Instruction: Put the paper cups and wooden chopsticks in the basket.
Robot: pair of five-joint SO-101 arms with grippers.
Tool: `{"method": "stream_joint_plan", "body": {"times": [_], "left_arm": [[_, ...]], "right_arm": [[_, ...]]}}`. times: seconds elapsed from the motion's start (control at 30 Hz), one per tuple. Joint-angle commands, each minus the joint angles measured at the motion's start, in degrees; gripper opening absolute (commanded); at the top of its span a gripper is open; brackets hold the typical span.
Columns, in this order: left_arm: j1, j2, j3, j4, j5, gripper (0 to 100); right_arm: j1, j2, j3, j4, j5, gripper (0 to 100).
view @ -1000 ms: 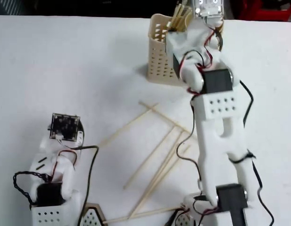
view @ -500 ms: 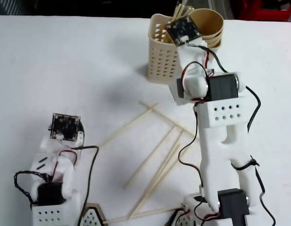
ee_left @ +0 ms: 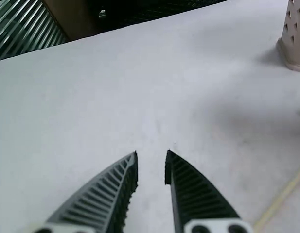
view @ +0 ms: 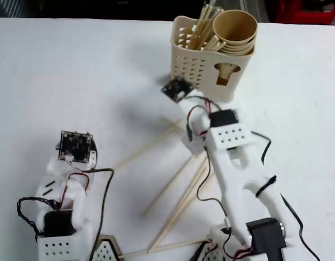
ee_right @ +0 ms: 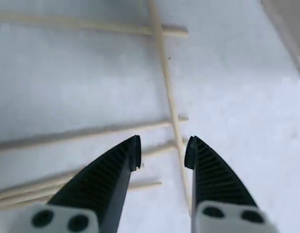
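Now above the loose sticks

Slim, pale wooden chopsticks (view: 182, 204) lie crisscrossed on the smooth white desk (view: 75, 65); others stand in the perforated cream basket (view: 191, 62) beside nested tan paper cups (view: 235, 27), perhaps three; the right gripper (ee_right: 162, 148), ridged dark fingers apart, has drawn back from the basket to above the loose ones; the left gripper (ee_left: 150, 167) sits slightly parted, unmoved.

no readable text or signs anywhere
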Motion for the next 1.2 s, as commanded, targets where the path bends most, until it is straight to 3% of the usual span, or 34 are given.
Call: {"method": "stream_joint_plan", "body": {"times": [0.0, 0.47, 0.57, 0.63, 0.87, 1.17], "left_arm": [[-0.48, -0.57, -0.44, -1.58, -0.53, 11], [-0.48, -0.57, -0.35, -1.58, -0.53, 11], [-0.48, -0.57, -0.35, -1.58, -0.53, 11], [-0.48, -0.57, -0.35, -1.58, -0.53, 11], [-0.48, -0.57, -0.35, -1.58, -0.53, 11], [-0.48, -0.57, -0.35, -1.58, -0.53, 11]], "right_arm": [[-1.19, -0.22, 1.14, -6.11, 0.62, 15.9], [1.27, 26.51, -12.75, -9.45, 0.18, 15.5], [1.27, 27.82, -12.75, -9.54, 0.18, 8.4], [1.27, 27.91, -12.84, -9.54, 0.18, 0.9], [3.30, 23.08, -12.75, -8.31, 0.18, 1.7], [3.74, 4.97, -12.84, -0.92, 0.00, 1.7]]}}
